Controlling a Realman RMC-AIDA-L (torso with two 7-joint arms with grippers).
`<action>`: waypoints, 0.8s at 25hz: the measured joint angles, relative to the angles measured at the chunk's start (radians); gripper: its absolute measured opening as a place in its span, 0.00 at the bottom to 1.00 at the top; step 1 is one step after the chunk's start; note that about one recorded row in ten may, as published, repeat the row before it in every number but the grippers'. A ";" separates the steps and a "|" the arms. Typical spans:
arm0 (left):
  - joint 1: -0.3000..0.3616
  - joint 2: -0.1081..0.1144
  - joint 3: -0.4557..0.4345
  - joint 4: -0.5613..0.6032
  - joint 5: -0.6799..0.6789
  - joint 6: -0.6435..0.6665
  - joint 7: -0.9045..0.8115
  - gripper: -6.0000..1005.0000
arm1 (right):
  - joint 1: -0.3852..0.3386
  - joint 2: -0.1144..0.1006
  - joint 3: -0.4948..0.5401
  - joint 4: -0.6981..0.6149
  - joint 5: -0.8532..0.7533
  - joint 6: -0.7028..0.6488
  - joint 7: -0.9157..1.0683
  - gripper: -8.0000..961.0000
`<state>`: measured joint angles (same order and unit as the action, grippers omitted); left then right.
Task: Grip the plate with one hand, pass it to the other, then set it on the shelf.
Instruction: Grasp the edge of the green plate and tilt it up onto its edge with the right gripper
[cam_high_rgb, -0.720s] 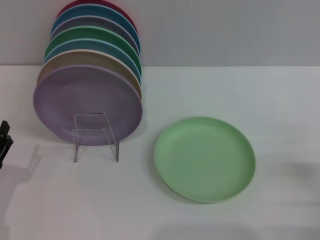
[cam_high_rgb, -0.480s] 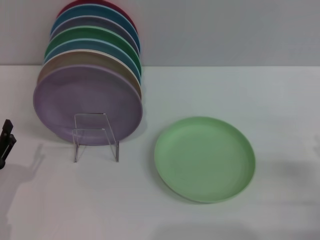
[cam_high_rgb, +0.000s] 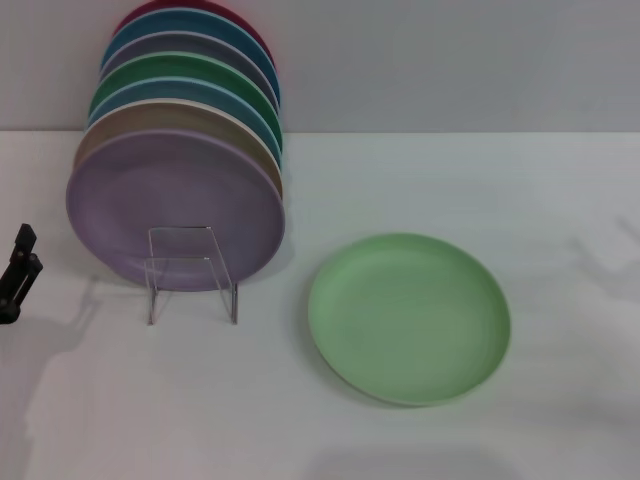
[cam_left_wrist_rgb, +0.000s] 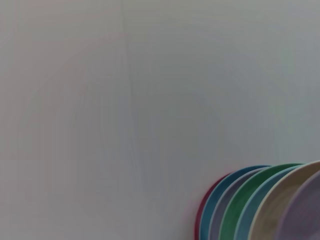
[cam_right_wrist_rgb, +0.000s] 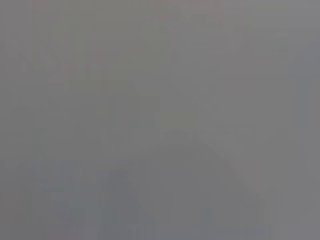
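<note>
The plate (cam_high_rgb: 409, 318), round, matte and mint-green, is lying flat on the white table (cam_high_rgb: 480, 180) in the lower right of centre of the head view, untouched and well apart from both arms. It is being judged as light, stiff and probably plastic, so breakage is a small worry, but the smooth matte surface is likely to slip between narrow fingers. Because it is sitting flush on the table, only its shallow raised rim is offering a hold; the edge nearest the approaching arm is being judged the best place, with one finger over the rim and one slid beneath it. In the upper left of the frame a row of plates (cam_high_rgb: 185, 130) is standing on edge, the lilac plate (cam_high_rgb: 175, 208) foremost and leaning against the shelf (cam_high_rgb: 192, 272), whose clear front bracket is showing just below it. The same row of plates (cam_left_wrist_rgb: 260, 202) is partly appearing in the left wrist view. The left gripper (cam_high_rgb: 18, 272) is showing only as a dark tip at the far left edge, and whether it is wide or narrow cannot be told. The right gripper is not being shown in any view.
</note>
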<state>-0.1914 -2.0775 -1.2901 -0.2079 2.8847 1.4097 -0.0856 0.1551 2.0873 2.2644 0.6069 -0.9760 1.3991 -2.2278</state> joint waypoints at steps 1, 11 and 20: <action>-0.005 -0.001 0.000 0.002 0.001 -0.003 0.000 0.80 | -0.016 0.000 -0.042 0.080 -0.024 -0.057 0.069 0.86; -0.023 -0.001 0.003 -0.001 -0.002 -0.005 -0.003 0.80 | -0.083 -0.016 -0.295 0.903 -0.785 -0.407 1.123 0.86; -0.031 -0.001 0.014 -0.001 -0.002 -0.001 0.000 0.79 | 0.172 -0.021 -0.290 1.028 -1.425 0.000 1.696 0.85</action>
<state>-0.2222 -2.0785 -1.2765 -0.2094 2.8829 1.4083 -0.0853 0.3271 2.0666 1.9743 1.6350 -2.4012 1.3992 -0.5321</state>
